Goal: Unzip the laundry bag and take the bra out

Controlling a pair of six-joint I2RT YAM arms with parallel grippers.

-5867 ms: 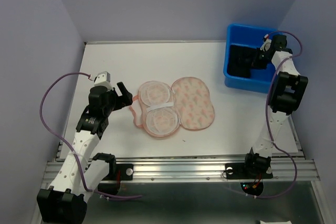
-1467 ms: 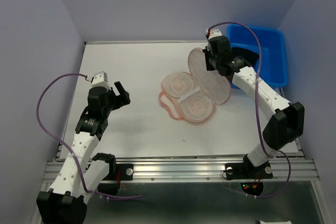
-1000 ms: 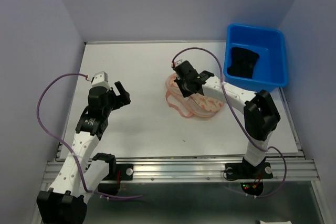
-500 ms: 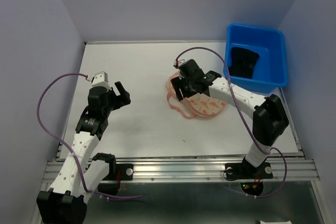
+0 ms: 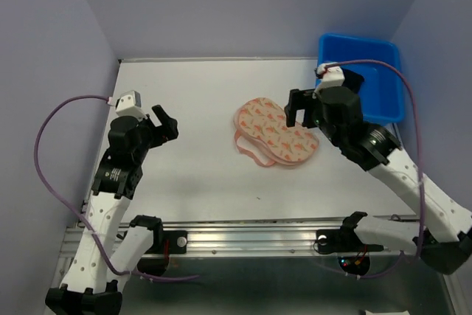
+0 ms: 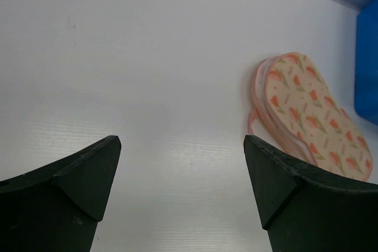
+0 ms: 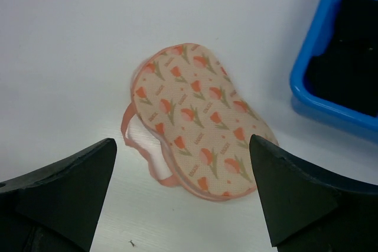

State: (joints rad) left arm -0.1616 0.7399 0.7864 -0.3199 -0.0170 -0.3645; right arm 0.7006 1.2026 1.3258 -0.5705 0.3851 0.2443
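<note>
White table (image 5: 199, 94) fills the space, with pale purple walls all around it. Nearest on the left side, the left gripper (image 5: 164, 117) hangs over bare table with its two fingers spread wide and nothing between them.

Past it, near the middle of the table, lies the laundry bag (image 5: 279, 132). It is flat and folded shut, with the flower side up. Its pink strap (image 7: 124, 128) sticks out in a loop at the near left end.

The right gripper (image 5: 301, 108) hovers high above the far side of the bag. Its fingers are spread wide too and hold nothing.

Farthest away, in the right corner, sits a blue tub (image 5: 361, 37). The bra (image 7: 354, 51) lies inside it, a dark soft heap, so it looks like it is out of the bag already.

The bag looks light, thin and floppy. It would likely bend if lifted by one end. The pink edge or the strap loop looks like the best place to pinch it.
</note>
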